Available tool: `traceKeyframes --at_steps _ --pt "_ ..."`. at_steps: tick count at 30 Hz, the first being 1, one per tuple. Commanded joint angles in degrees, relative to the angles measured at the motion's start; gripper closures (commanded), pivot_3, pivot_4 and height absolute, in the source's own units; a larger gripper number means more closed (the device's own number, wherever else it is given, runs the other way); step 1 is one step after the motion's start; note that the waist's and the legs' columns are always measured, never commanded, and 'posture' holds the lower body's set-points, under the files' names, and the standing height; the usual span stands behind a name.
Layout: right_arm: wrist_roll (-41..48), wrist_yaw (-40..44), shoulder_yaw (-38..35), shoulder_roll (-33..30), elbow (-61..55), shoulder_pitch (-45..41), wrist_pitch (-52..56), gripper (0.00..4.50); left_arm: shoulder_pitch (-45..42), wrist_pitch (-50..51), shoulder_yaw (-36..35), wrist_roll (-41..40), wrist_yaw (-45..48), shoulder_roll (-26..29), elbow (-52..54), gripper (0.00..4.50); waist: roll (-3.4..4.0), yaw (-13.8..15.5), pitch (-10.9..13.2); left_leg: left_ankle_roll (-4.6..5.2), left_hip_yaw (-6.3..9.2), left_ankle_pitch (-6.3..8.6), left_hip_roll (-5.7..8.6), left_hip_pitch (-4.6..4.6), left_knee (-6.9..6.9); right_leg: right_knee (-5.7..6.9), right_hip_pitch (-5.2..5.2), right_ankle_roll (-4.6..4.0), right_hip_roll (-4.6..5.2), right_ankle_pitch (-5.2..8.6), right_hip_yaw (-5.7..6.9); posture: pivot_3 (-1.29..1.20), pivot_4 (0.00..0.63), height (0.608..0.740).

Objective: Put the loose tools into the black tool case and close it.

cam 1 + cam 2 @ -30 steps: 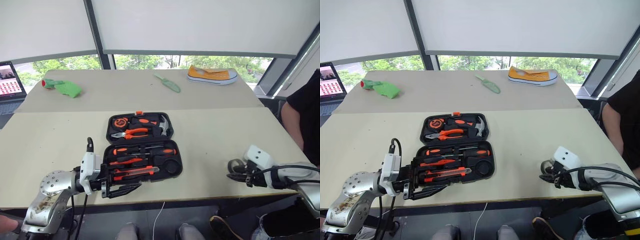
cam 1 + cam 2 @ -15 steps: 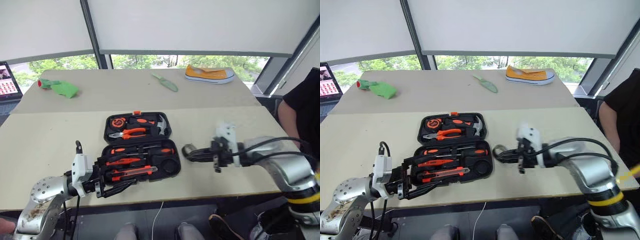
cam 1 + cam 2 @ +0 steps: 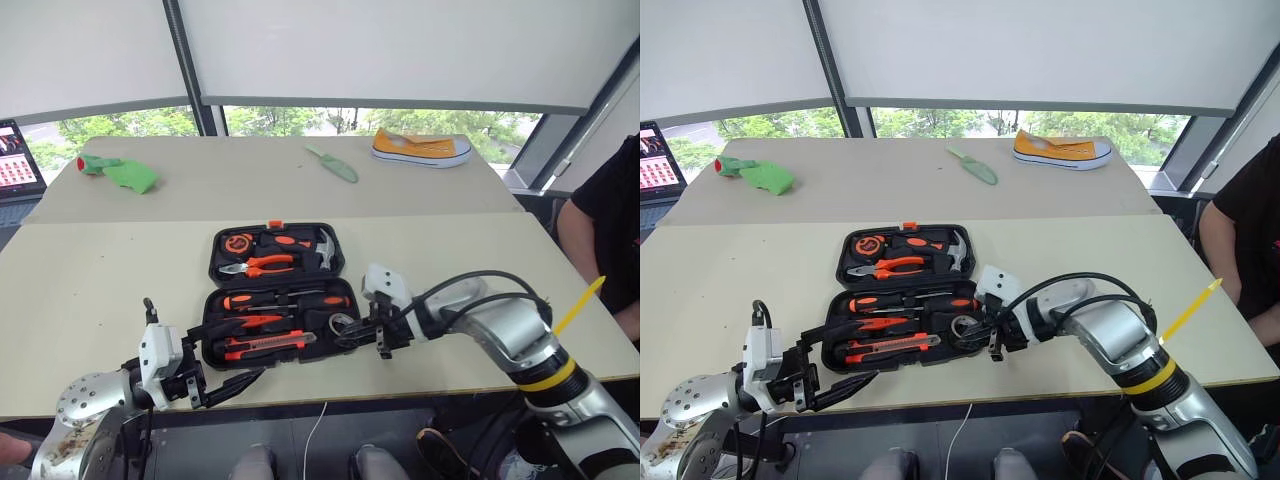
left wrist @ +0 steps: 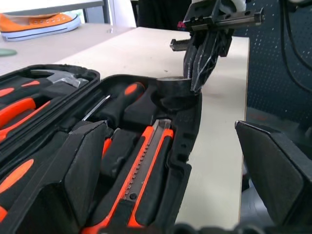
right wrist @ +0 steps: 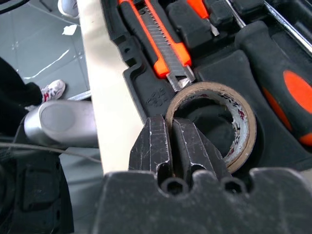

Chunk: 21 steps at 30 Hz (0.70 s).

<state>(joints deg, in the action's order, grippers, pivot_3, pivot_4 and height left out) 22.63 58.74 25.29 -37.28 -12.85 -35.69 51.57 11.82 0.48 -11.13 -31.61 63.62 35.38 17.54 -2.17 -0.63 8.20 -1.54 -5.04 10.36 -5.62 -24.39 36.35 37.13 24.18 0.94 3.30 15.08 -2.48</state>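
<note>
The black tool case (image 3: 352,305) lies open in the middle of the table. Its recesses hold orange-and-black tools: screwdrivers (image 3: 290,300), a utility knife (image 3: 265,345) and pliers (image 3: 262,266). My right gripper (image 3: 345,335) is shut on the rim of a dark roll of tape (image 5: 249,127). It holds the roll just over the round recess at the case's near right corner. My left gripper (image 3: 235,372) stands open at the case's near left corner, with nothing between its fingers (image 4: 73,170). In the left wrist view the roll of tape (image 4: 174,87) hangs under the right gripper (image 4: 202,58).
On the far table lie a pale green trowel (image 3: 335,165), a yellow shoe (image 3: 422,148) and a green bundle (image 3: 125,173). A laptop (image 3: 15,165) sits at the far left. A person (image 3: 600,230) sits at the right edge. A yellow strip (image 3: 578,305) sticks out by my right forearm.
My right arm has swung left from the table's right side to the case, carrying the roll of tape. The left gripper has stayed open by the case's near left corner.
</note>
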Motion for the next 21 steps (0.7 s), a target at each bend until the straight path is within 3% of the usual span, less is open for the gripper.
traceKeyframes --at_steps 1,9,13,15,18,21 --pt "-2.24 0.37 1.1 0.62 2.2 -1.31 -1.78 4.42 0.36 -1.74 -0.97 -0.19 -0.43 -0.38 1.51 0.0 0.01 0.09 0.01 0.0 -0.01 0.0 0.01 -0.02 0.01 0.0 0.01 0.01 0.02 -0.01 0.0 0.0 0.15 0.74" --pt "-5.1 3.15 4.61 -0.17 4.62 -3.2 -1.58 4.42 0.43 -2.88 -1.2 -0.09 -0.5 -0.3 0.76 0.0 -0.01 -0.2 -0.01 0.0 -0.04 0.0 -0.07 0.04 0.01 0.01 0.01 -0.03 -0.04 -0.05 0.0 0.0 0.15 0.74" --pt "-4.28 5.97 3.96 -1.51 2.85 -3.74 -2.42 3.33 1.16 -2.41 -2.61 -0.85 -1.0 -0.12 0.36 0.0 -0.02 0.15 -0.01 0.0 -0.05 0.0 -0.06 0.02 0.01 -0.01 -0.02 -0.02 -0.02 -0.04 0.0 0.0 0.15 0.74" --pt "0.48 7.13 -1.49 0.02 1.74 -2.99 -2.86 2.62 1.3 -0.7 -3.96 -0.98 -2.89 0.17 0.39 0.0 -0.02 0.14 -0.01 0.0 -0.07 0.0 -0.05 -0.01 0.01 -0.03 0.0 -0.01 -0.01 -0.04 0.0 0.0 0.15 0.74" --pt "9.64 9.28 -12.02 1.75 2.14 -0.91 -2.25 2.62 0.72 1.43 -6.25 -1.1 -5.49 0.72 -0.56 0.0 -0.05 0.13 0.01 0.0 -0.03 0.0 -0.07 -0.07 -0.01 -0.02 0.06 -0.02 -0.04 -0.04 0.01 0.0 0.15 0.74" --pt "10.63 12.86 -16.13 0.1 4.55 1.14 -7.84 2.62 -0.67 3.99 -8.58 -2.42 -7.7 1.12 -2.06 0.0 -0.04 0.16 0.02 0.0 -0.03 0.0 -0.07 -0.05 -0.01 -0.01 0.03 -0.01 -0.05 -0.04 0.0 0.0 0.15 0.74"
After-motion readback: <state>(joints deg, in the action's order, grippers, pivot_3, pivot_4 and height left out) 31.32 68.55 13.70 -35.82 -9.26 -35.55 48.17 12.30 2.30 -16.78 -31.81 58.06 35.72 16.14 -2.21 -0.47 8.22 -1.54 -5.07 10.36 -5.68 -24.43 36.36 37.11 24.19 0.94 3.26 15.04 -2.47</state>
